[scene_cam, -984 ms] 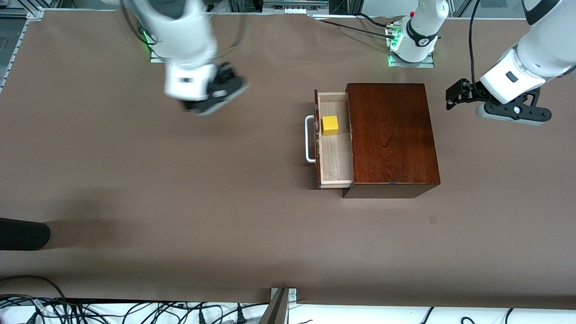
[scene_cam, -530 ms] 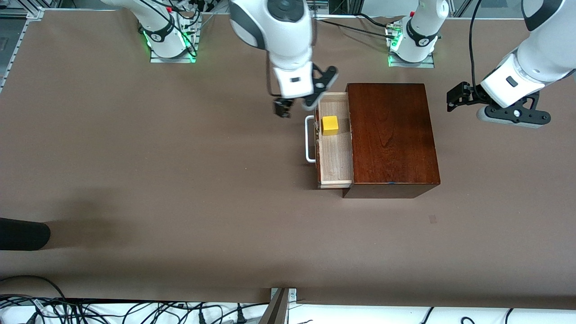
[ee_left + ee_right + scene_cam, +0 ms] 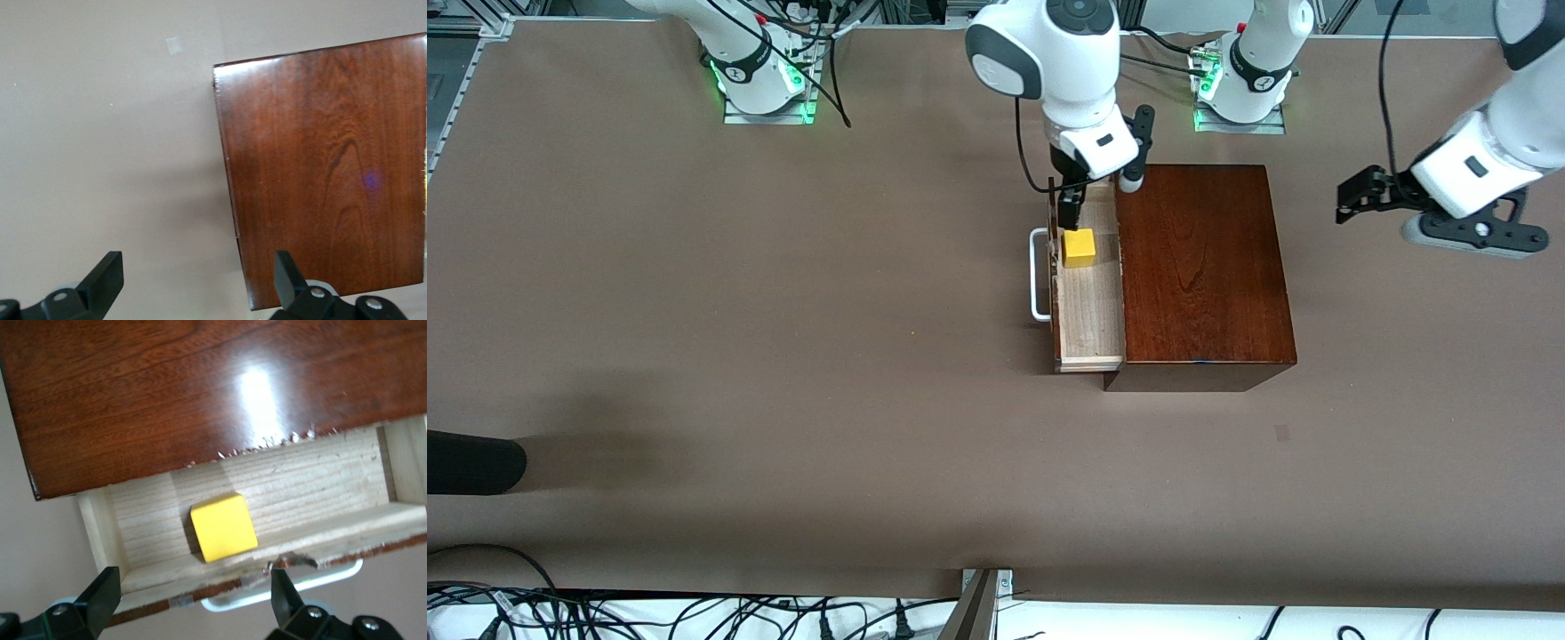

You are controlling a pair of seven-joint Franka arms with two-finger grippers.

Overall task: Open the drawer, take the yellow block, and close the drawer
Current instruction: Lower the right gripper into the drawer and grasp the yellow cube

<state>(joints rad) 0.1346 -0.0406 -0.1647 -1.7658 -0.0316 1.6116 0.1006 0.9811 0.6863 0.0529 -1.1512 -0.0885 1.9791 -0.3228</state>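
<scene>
Right gripper (image 3: pixel 1069 206) hangs over the open drawer (image 3: pixel 1089 311), fingers spread apart and empty — the yellow block (image 3: pixel 1080 248) sits inside on the pale floor, against the drawer's front wall, toward the end farther from the front camera. Left gripper (image 3: pixel 1360 193) waits released over bare table (image 3: pixel 783 356) beside the wooden box (image 3: pixel 1200 267).

Glossy wooden box (image 3: pixel 1200 267), matt tablecloth (image 3: pixel 738 356)
</scene>
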